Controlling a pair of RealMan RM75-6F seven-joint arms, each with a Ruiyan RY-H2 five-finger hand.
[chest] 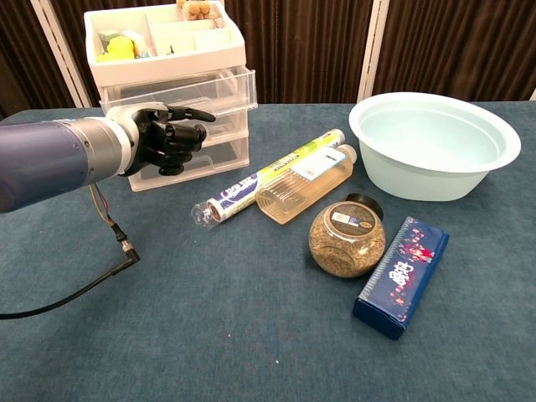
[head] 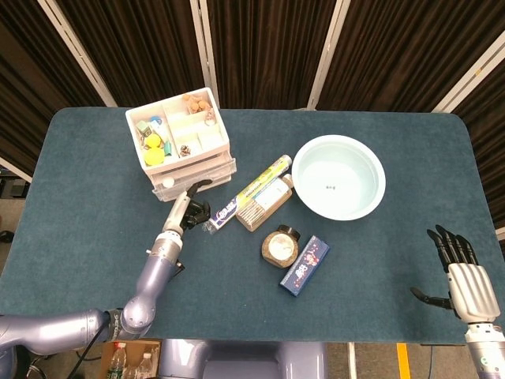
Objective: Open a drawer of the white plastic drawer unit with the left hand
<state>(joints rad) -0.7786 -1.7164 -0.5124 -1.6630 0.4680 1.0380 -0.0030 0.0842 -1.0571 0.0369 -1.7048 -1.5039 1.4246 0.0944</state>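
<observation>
The drawer unit [chest: 172, 79] stands at the table's [head: 95, 237] far left corner, its top drawer [chest: 197, 90] jutting forward. The left hand [chest: 167, 138] sits against the unit's front just under that drawer, fingers curled; whether it grips anything is unclear. The right hand [head: 464, 280] hangs spread, holding nothing.

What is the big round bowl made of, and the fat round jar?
The bowl looks like smooth, pale blue-white plastic: thin rim, soft sheen. The jar seems clear glass or plastic, since brown grainy contents show through; its black lid looks plastic. I can't be sure which.
</observation>
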